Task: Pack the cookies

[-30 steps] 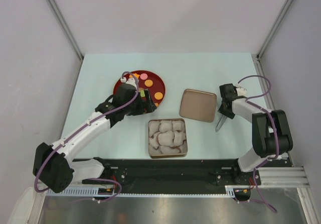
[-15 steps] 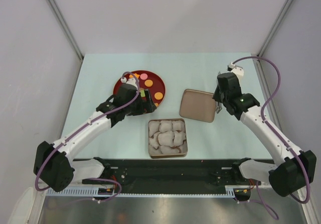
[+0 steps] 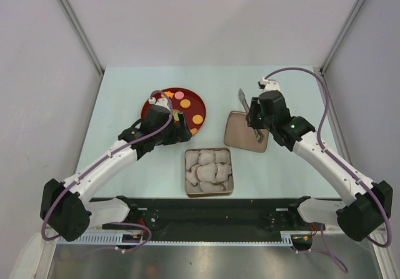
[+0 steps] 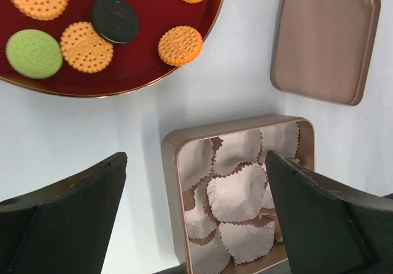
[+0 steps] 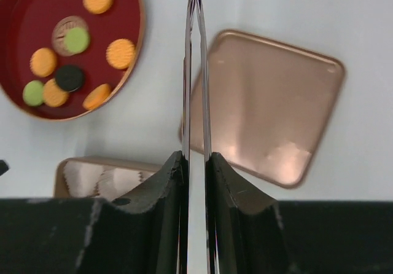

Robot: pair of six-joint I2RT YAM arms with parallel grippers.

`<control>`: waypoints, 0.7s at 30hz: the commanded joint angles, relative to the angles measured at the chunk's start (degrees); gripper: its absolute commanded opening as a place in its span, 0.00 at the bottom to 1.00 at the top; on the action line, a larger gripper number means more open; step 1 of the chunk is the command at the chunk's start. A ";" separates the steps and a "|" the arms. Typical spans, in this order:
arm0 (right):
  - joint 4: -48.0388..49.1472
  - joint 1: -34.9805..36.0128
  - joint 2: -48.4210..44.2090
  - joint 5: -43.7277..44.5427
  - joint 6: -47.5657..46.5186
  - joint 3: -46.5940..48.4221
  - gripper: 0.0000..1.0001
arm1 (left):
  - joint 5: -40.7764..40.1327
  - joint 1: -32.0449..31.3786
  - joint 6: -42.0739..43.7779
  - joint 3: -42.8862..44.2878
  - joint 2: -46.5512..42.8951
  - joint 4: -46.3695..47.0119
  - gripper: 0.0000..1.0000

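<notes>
The cookies [image 3: 185,104] lie on a dark red plate [image 3: 195,104]: mostly orange, some green, one dark, one pink. My left gripper [image 3: 184,129] hovers open at the plate's near edge, and its wrist view shows cookies [image 4: 85,46] ahead and the gold tin [image 4: 169,163] between its fingers [image 4: 73,225]. My right gripper [image 3: 256,119] hangs over the tin's lid [image 3: 246,131], shut on metal tongs [image 3: 242,97]. In the right wrist view the tongs [image 5: 195,71] run straight ahead, their two blades close together, with the cookies [image 5: 69,76] off to the left.
The square gold tin [image 3: 209,171] sits near the front centre, filled with white paper cups [image 4: 242,191]. The lid [image 4: 322,40] lies flat to its right rear. Grey walls enclose the table on three sides.
The right arm has swung from the table's right side to above the lid, carrying the tongs, which now point toward the far side. The left arm has barely moved.
</notes>
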 commanded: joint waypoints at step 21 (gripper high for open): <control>-0.27 13.38 28.39 -14.45 -12.22 24.67 0.41 | -6.06 9.62 -0.51 -3.99 -13.36 -5.30 1.00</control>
